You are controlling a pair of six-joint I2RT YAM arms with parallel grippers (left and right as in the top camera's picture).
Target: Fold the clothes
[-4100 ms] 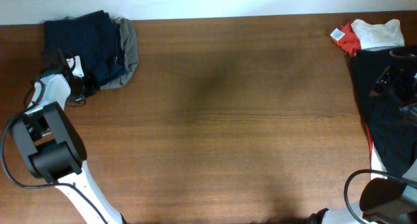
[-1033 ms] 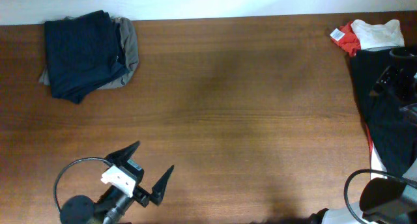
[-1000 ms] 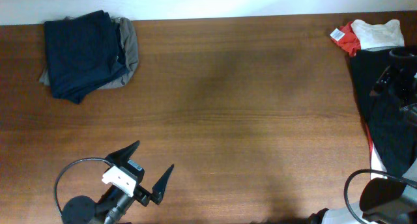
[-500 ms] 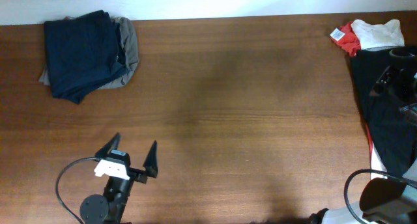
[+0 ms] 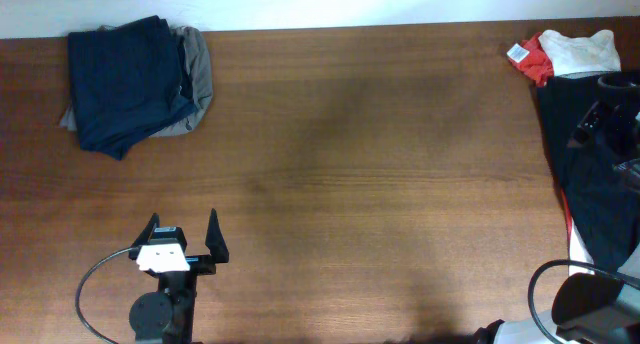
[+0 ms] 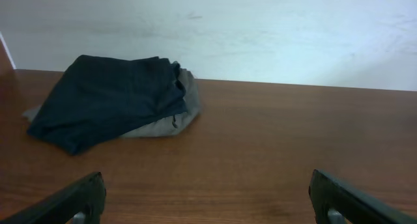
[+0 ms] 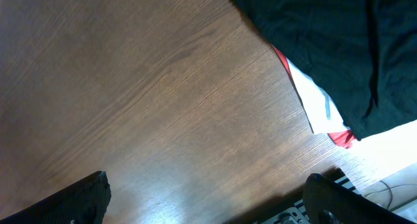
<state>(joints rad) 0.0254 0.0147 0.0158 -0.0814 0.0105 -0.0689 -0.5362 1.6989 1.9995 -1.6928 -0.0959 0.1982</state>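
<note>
The brown wooden worktop (image 5: 380, 184) lies bare across its whole middle. Ahead of my left pincer (image 5: 183, 224), open wood runs up to a folded pile of navy-blue shorts on grey trousers (image 5: 125, 79) in the far left corner. A spread black fabric garment (image 5: 590, 194), with red and white cloth pieces (image 5: 565, 54) beyond it, covers the right edge.

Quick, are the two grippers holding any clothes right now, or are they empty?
Left gripper: open, holding nothing.
Right gripper: open, holding nothing.
</note>
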